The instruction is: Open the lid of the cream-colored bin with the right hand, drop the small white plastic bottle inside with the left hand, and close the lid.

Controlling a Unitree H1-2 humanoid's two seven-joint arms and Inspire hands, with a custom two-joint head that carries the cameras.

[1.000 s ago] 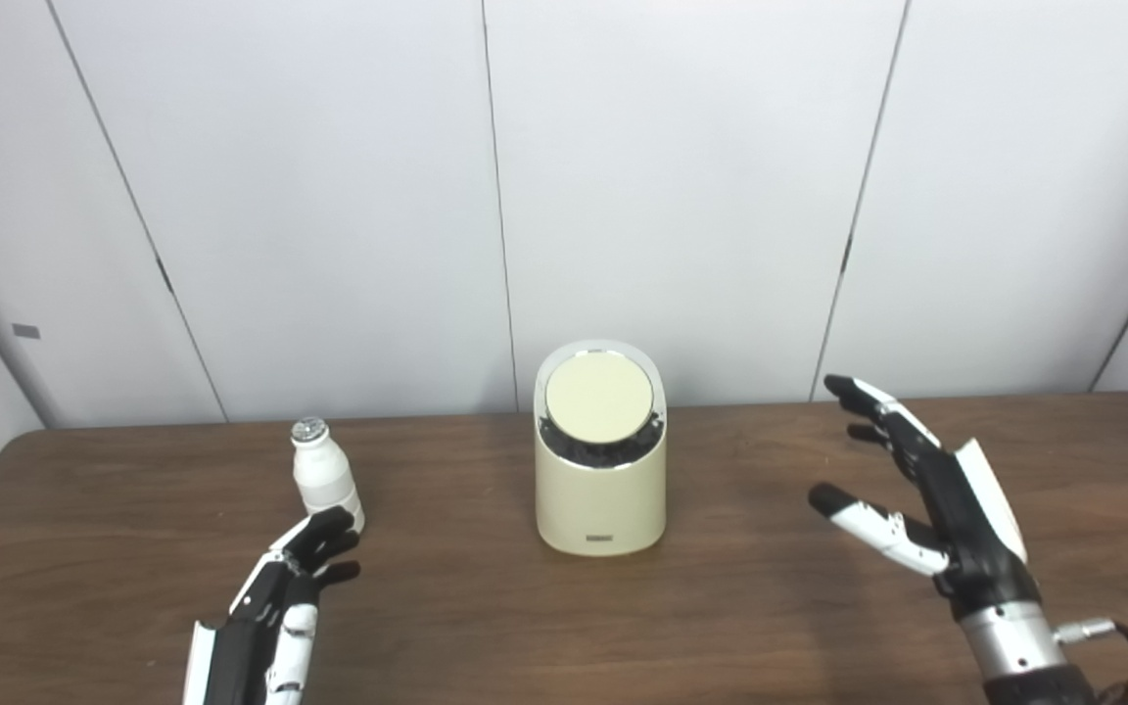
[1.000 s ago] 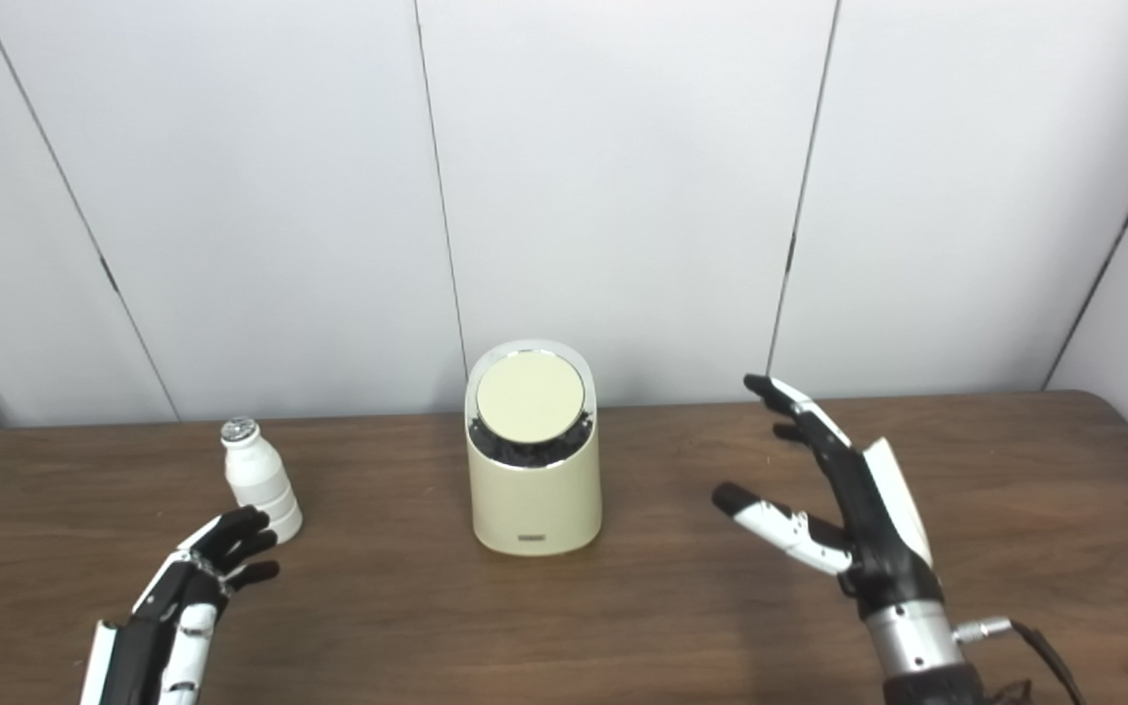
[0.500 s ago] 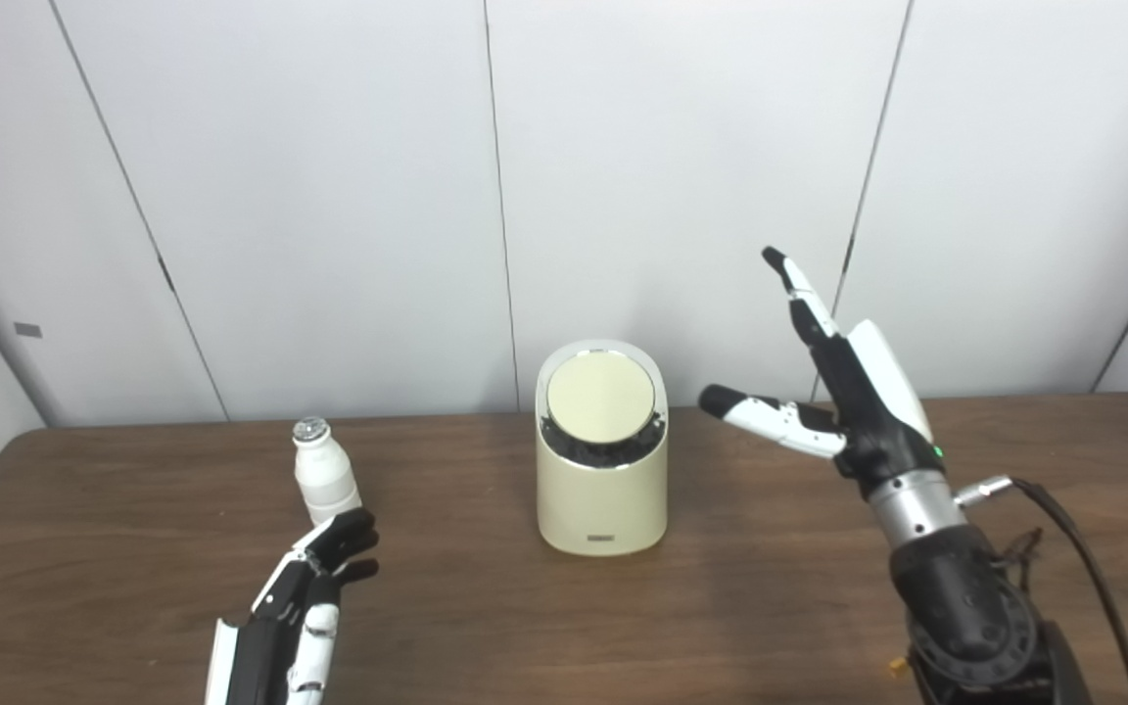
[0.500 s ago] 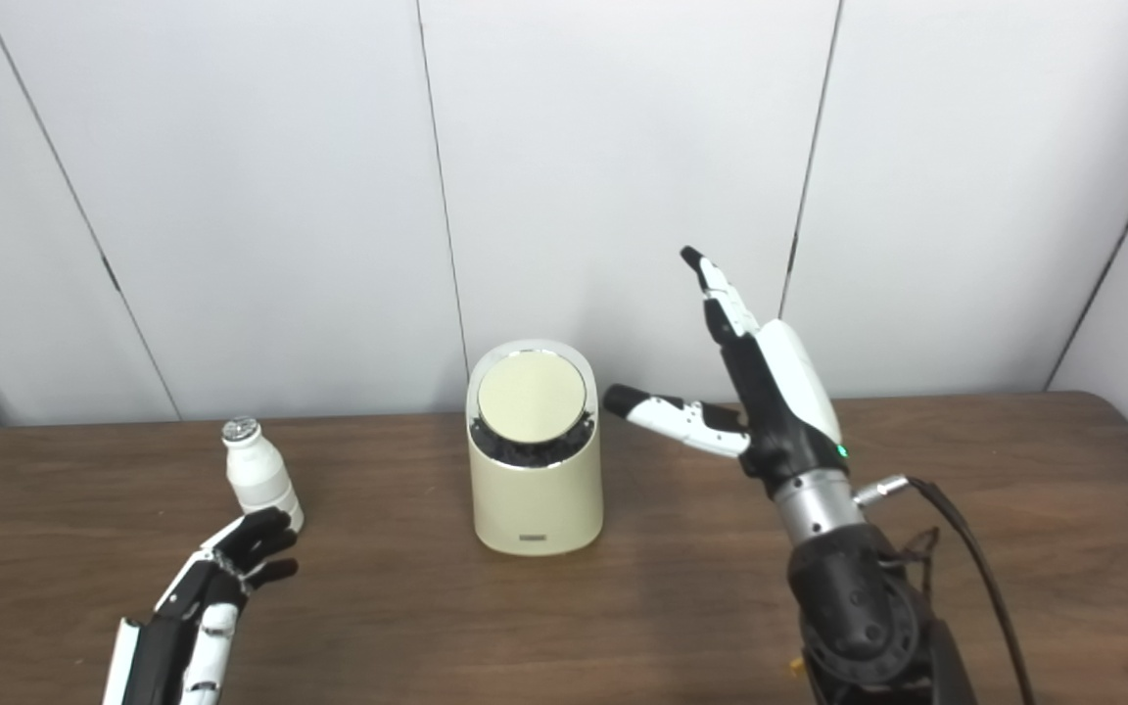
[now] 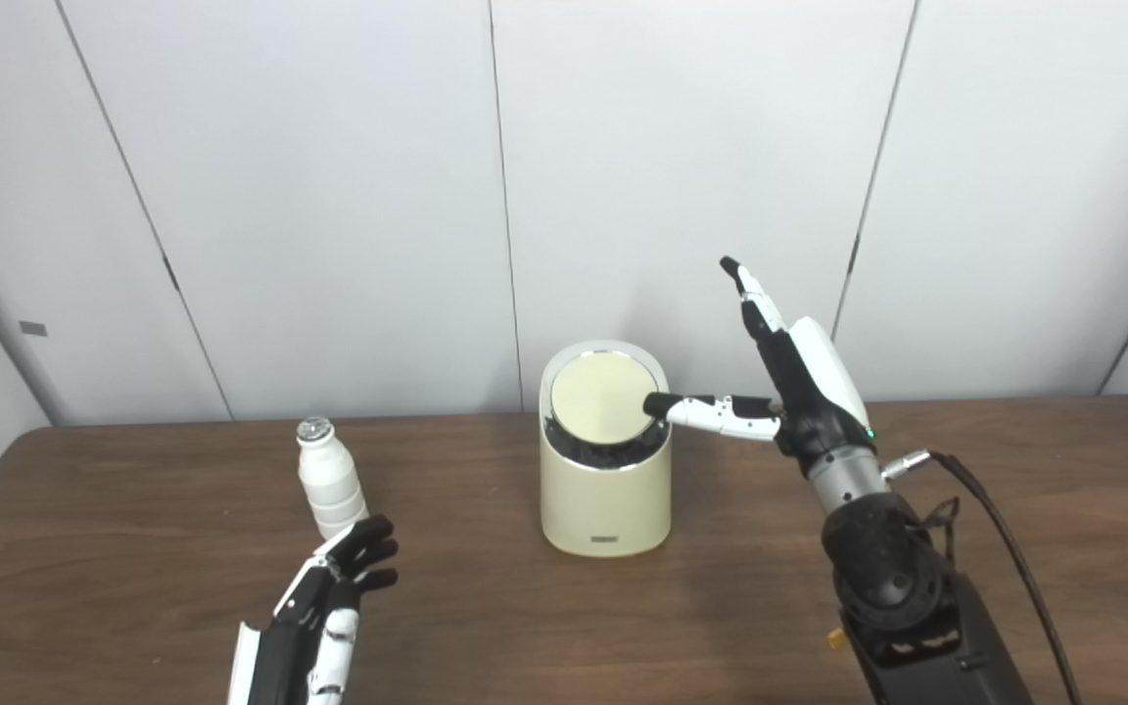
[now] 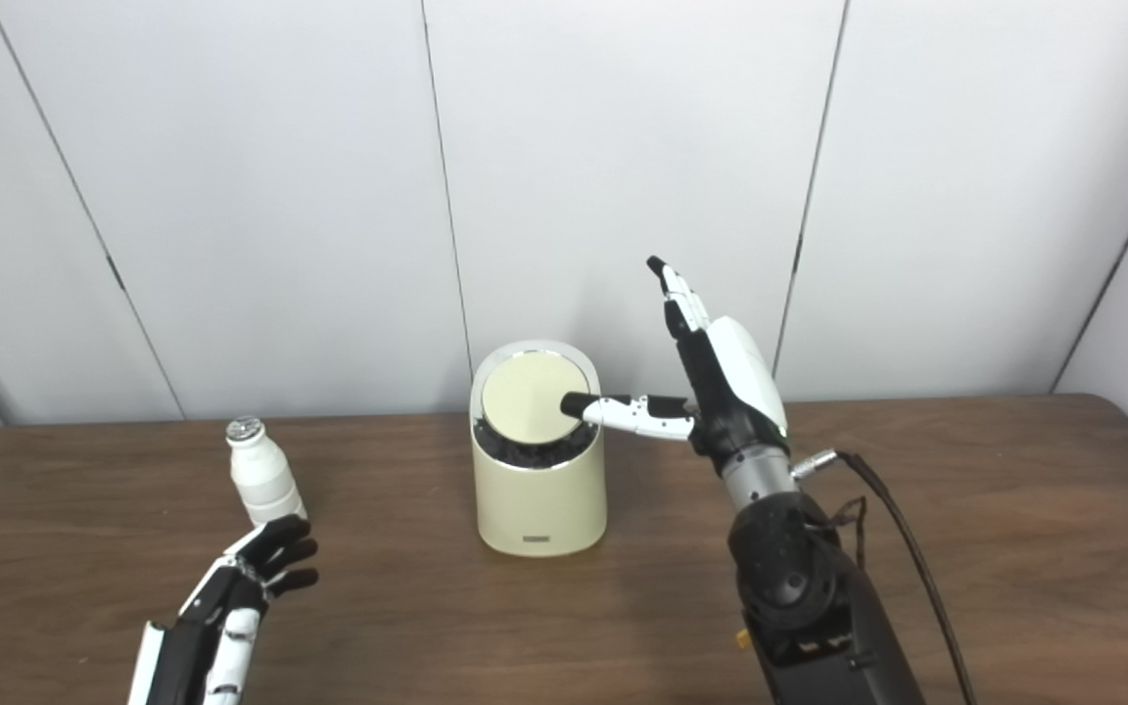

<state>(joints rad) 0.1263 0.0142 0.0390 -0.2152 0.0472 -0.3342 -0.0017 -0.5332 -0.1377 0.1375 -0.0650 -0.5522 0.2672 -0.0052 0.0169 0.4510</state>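
The cream-colored bin [image 5: 606, 494] stands mid-table, its round tilted lid [image 5: 598, 396] down on the rim. My right hand [image 5: 799, 387] is raised just right of the bin, open, fingers pointing up; its thumb tip reaches the lid's right edge. A small white plastic bottle [image 5: 328, 481] with a silver cap stands upright at the left. My left hand [image 5: 329, 607] lies low in front of the bottle, open and empty, fingertips a short way from the bottle's base.
The brown wooden table [image 5: 114, 548] ends at a white panelled wall [image 5: 329, 196] right behind the bin. A black cable [image 5: 1005, 529] trails from my right wrist toward the lower right.
My right hand rose from low at the right and swung left until its thumb reached the lid's edge. My left hand crept slightly right. The view shifted a little.
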